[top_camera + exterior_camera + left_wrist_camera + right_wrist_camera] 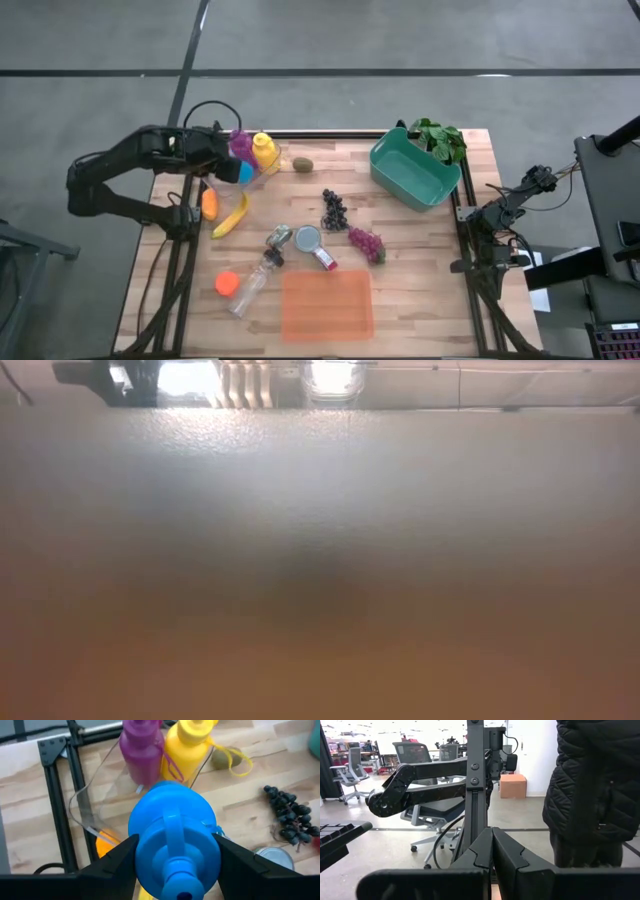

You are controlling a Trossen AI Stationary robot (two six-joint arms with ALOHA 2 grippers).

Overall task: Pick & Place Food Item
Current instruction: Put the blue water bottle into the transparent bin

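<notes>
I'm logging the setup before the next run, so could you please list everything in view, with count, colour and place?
Blue plastic bottle: 1, blue, held in the left gripper at the table's far-left corner.
Purple plastic bottle: 1, purple, clear bin, far-left.
Yellow plastic bottle: 1, yellow, beside the purple one.
Kiwi: 1, brown, far centre.
Banana: 1, yellow, left side.
Grape bunches: 2, dark and red-purple, centre.
Tin cans: 2, silver, centre.
Clear bottle: 1, lying near-left.
Orange cutting mat: 1, near edge.
Teal tub: 1, far-right.
Leafy greens: 1, green, behind the tub.
Left gripper: jaws around the blue bottle.
Right gripper: parked off the right edge, shut.
</notes>
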